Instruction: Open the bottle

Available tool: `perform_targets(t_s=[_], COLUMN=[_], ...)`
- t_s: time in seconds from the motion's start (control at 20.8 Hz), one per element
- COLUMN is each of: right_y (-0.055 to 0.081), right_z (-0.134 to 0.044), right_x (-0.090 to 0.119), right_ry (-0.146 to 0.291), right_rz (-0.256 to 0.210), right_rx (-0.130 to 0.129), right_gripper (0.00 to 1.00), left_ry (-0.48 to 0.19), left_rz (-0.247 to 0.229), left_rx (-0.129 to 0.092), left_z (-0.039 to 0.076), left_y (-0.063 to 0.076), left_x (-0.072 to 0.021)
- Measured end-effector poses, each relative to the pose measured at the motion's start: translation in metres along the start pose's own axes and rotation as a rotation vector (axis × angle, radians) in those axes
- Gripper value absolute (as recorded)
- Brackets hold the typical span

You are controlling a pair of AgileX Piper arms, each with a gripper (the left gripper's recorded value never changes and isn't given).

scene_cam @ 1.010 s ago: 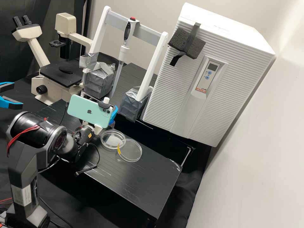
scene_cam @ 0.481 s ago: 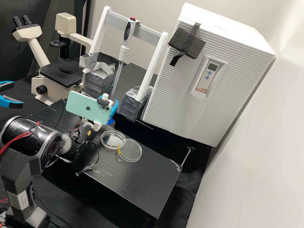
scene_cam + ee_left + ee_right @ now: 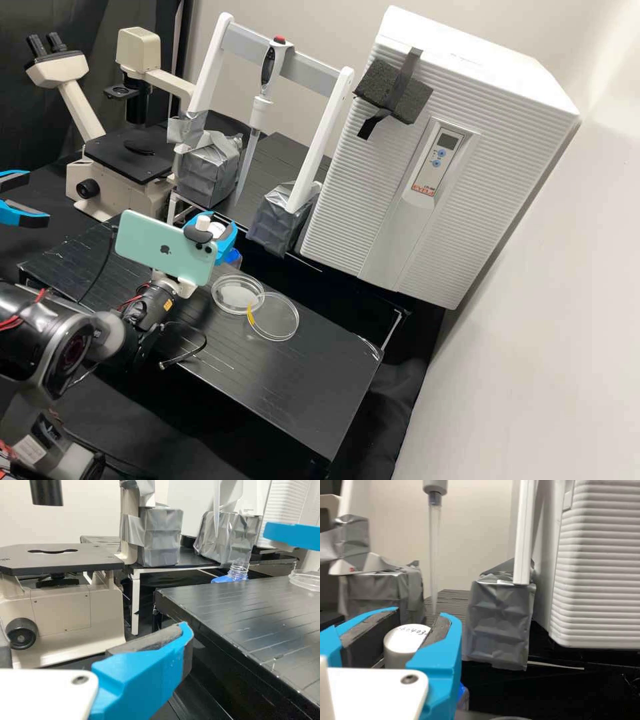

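My right gripper (image 3: 212,235) is shut on a white bottle cap (image 3: 215,229) and holds it above the black platform's far left part. In the right wrist view the cap (image 3: 406,639) sits between the two blue fingers (image 3: 437,650). The clear bottle (image 3: 239,570) stands just behind the platform's far edge with its threaded neck bare, a little below and beside the right gripper's finger (image 3: 292,533). A blue bit of the bottle (image 3: 232,256) shows just under that gripper. My left gripper (image 3: 17,197) hangs open at the left edge, off the platform and well away from the bottle.
Two clear petri dishes (image 3: 237,292) (image 3: 274,317) lie on the raised black platform (image 3: 293,380). Behind stand a pipette (image 3: 257,113) on a white rack with taped feet, a microscope (image 3: 110,157) and a large white ribbed machine (image 3: 433,153).
The right arm has drawn back to the left with the cap in its fingers, and its elbow has sunk lower. The left gripper has kept still.
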Motion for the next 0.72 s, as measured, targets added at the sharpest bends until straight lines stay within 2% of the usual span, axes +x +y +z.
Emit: perform_targets(t_s=[0.24,0.63,0.72], right_y=[-0.009,-0.023,-0.026], right_z=[-0.003,0.007,0.008], right_x=[-0.017,-0.027,-0.028], right_ry=[0.038,-0.002,-0.013], right_rz=[-0.026,-0.094,-0.107], right_rx=[0.001,-0.028,-0.024], right_gripper=[0.00,0.00,0.00], left_ry=[0.000,0.000,0.000], left_rz=[0.000,0.008,0.008], left_rx=[0.000,0.008,0.008], left_z=[0.000,0.001,0.001], left_y=[0.000,0.002,0.002], left_x=[0.0000,-0.0008,-0.0008])
